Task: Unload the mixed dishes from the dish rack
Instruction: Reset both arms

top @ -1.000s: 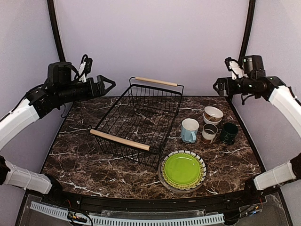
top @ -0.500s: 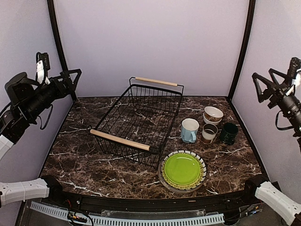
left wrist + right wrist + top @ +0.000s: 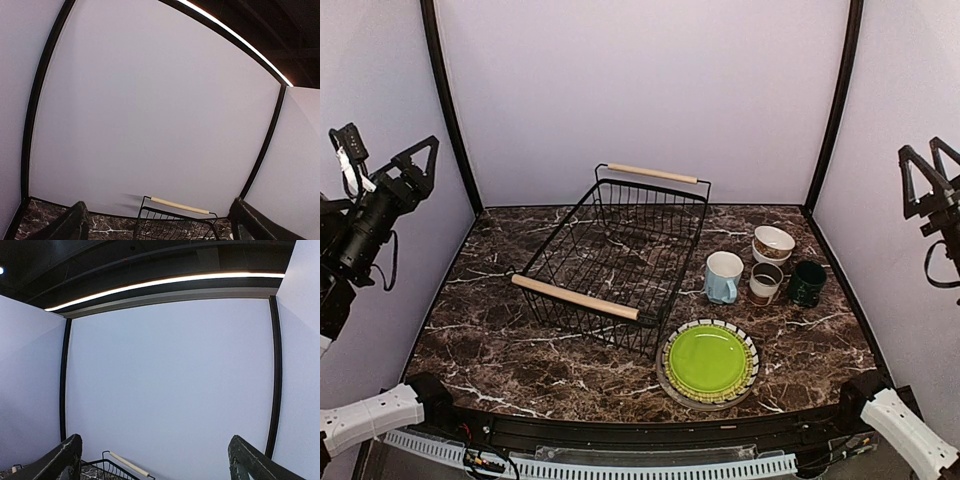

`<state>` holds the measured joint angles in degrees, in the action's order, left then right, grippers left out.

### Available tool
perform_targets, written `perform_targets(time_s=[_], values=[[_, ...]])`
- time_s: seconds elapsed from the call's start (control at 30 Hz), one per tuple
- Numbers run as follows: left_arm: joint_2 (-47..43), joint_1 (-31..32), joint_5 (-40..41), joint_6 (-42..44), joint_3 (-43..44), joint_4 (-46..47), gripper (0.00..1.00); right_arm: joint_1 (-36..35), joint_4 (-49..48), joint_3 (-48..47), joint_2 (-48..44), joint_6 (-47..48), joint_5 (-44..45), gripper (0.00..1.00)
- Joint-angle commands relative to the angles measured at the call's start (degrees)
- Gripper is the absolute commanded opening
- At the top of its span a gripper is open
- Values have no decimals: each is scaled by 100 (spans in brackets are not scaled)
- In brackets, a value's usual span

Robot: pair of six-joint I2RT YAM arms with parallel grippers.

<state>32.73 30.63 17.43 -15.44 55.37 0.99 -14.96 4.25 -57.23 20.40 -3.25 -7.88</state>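
- The dish rack [image 3: 610, 265] looks empty; the mixed dishes [image 3: 708, 360] sit on the desk [image 3: 490, 340] just right of it.
- The left end effector [image 3: 418, 158] and right end effector [image 3: 918, 150] hang high at the sides, fingers spread, holding nothing.
- Unloading seems finished; I'd say no further pick is needed.

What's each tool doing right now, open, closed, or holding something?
Left tool: open, holding nothing.
Right tool: open, holding nothing.
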Motion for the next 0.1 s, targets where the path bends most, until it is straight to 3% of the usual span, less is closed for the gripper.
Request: perform_targets(time_s=[0.0, 0.07], values=[[10, -31, 170, 101, -123, 144, 98, -24, -194, 106, 55, -15, -98, 98], [25, -31, 162, 74, -123, 143, 98, -24, -109, 92, 73, -46, 38, 99]])
